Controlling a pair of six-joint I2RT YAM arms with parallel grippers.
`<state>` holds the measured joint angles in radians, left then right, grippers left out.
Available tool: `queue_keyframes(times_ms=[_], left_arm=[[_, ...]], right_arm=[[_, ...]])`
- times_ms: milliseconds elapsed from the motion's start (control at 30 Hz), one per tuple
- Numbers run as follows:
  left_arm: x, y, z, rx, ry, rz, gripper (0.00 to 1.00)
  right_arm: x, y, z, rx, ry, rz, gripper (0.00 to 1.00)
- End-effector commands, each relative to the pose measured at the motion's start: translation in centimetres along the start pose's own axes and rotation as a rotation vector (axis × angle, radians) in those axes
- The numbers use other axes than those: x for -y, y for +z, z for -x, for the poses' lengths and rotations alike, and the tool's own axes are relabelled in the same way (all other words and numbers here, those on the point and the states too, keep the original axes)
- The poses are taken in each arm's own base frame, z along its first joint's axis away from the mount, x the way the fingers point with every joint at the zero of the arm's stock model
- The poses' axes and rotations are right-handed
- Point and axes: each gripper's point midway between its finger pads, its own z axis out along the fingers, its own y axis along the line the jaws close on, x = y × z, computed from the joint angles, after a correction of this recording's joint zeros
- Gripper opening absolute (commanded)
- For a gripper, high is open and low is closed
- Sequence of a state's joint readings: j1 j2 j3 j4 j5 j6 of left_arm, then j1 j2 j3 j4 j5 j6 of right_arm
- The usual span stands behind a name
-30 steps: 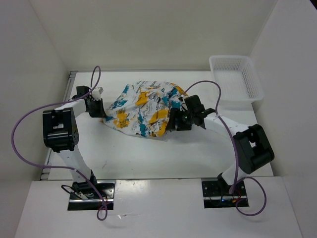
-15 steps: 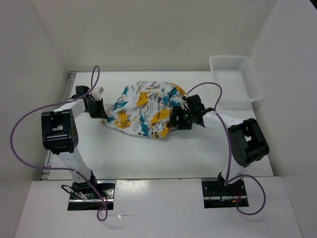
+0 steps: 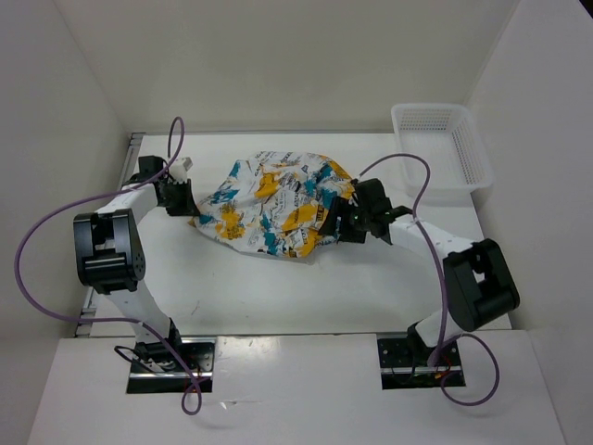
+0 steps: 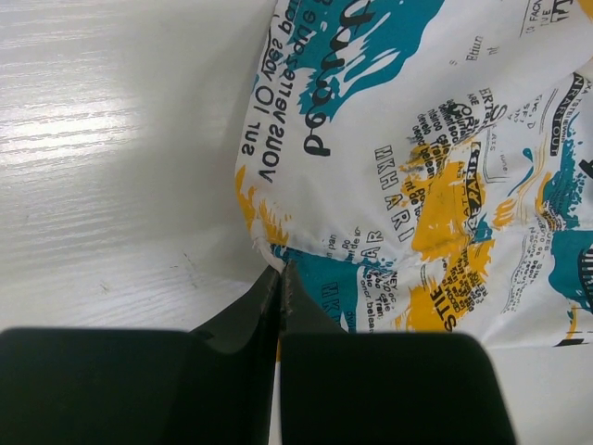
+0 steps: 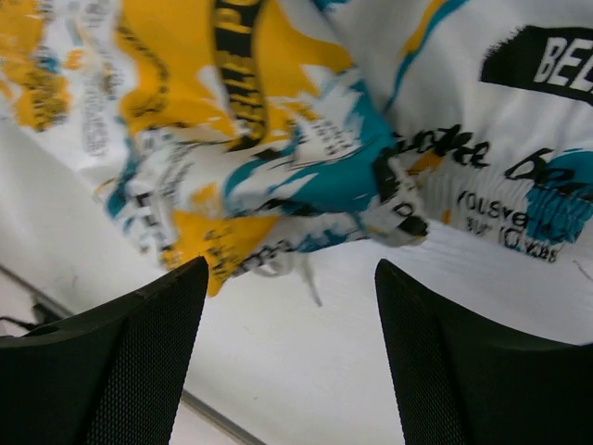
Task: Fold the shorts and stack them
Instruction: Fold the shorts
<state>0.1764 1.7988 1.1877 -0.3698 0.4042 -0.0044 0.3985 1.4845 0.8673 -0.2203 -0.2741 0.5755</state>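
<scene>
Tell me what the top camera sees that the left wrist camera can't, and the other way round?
Only the top camera: the white basket and the right hand at the shorts. Only the left wrist camera: up close, the left hand pinched shut on the shorts' edge. Both: the printed shorts on the white table.

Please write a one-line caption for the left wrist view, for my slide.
Left gripper, shut, pinches an edge of the printed shorts over the white table.
</scene>
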Motion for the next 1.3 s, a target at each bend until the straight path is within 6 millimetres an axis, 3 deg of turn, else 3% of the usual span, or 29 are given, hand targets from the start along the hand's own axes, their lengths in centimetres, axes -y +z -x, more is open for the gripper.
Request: queue_keyframes(times_ms=[0, 100, 167, 200, 367, 500, 600, 633, 700, 733, 800, 867, 967, 1000, 1067, 1100, 1167, 1200, 1267], left_arm=[[0.3, -0.8, 1.6, 0.036, 0.017, -0.008, 0.0], [0.5, -1.4, 2.0, 0.054, 0.025, -0.007, 0.0], [0.5, -1.1, 1.1, 0.035, 0.016, -0.008, 0.0], [0.5, -1.1, 1.1, 0.035, 0.016, -0.008, 0.0], [0.5, -1.1, 1.1, 0.035, 0.016, -0.008, 0.0], [0.5, -1.1, 1.1, 0.035, 0.016, -0.008, 0.0], [0.5, -1.1, 1.1, 0.035, 0.016, -0.008, 0.0], [0.5, -1.1, 1.1, 0.035, 0.016, -0.008, 0.0], [0.6, -1.4, 1.6, 0.049, 0.014, -0.027, 0.0], [1.2, -1.9, 2.3, 0.064, 0.022, -0.05, 0.0], [1.1, -3.0, 3.6, 0.097, 0.019, -0.064, 0.0], [1.5, -5.2, 6.6, 0.17, 0.046, -0.068, 0.0], [2.3, -9.7, 11.6, 0.305, 0.103, -0.062, 0.0], [2.6, -10.5, 12.6, 0.326, 0.115, -0.059, 0.0], [3.2, -12.7, 14.2, 0.36, 0.128, -0.06, 0.0], [4.5, -14.8, 16.0, 0.414, 0.166, -0.08, 0.0], [5.4, -17.0, 17.2, 0.453, 0.187, -0.095, 0.0], [5.6, -18.2, 17.9, 0.476, 0.197, -0.096, 0.0], [6.6, -23.1, 20.7, 0.589, 0.254, -0.064, 0.0]], right_arm=[[1.2, 1.9, 0.7, 0.0, 0.028, -0.054, 0.78], [1.7, 2.2, 0.5, -0.024, 0.037, -0.083, 0.8], [1.8, 2.6, 0.4, -0.008, 0.047, -0.073, 0.81], [0.7, 2.5, 1.5, 0.032, 0.042, -0.028, 0.81], [-0.5, 2.6, 2.9, 0.087, 0.056, 0.021, 0.82], [-1.0, 2.8, 4.0, 0.121, 0.072, 0.035, 0.74], [-1.1, 3.6, 3.6, 0.093, 0.074, 0.048, 0.62], [-1.3, 3.9, 3.9, 0.094, 0.071, 0.061, 0.49], [-1.7, 3.9, 4.4, 0.113, 0.073, 0.076, 0.33], [-1.6, 3.8, 4.5, 0.11, 0.079, 0.081, 0.2], [-2.9, 2.5, 6.1, 0.159, 0.065, 0.124, 0.08], [-5.0, 0.0, 9.0, 0.246, 0.017, 0.175, 0.0], [-6.4, -4.0, 13.6, 0.385, -0.029, 0.206, 0.0], [-7.9, -6.6, 15.7, 0.456, -0.066, 0.236, 0.0], [-8.6, -9.4, 17.9, 0.527, -0.097, 0.244, 0.0], [-10.2, -11.7, 18.9, 0.569, -0.123, 0.267, 0.0], [-10.8, -14.2, 20.2, 0.613, -0.165, 0.276, 0.0], [-11.6, -16.7, 21.2, 0.646, -0.187, 0.29, 0.0], [-12.0, -18.7, 22.0, 0.678, -0.239, 0.288, 0.0]])
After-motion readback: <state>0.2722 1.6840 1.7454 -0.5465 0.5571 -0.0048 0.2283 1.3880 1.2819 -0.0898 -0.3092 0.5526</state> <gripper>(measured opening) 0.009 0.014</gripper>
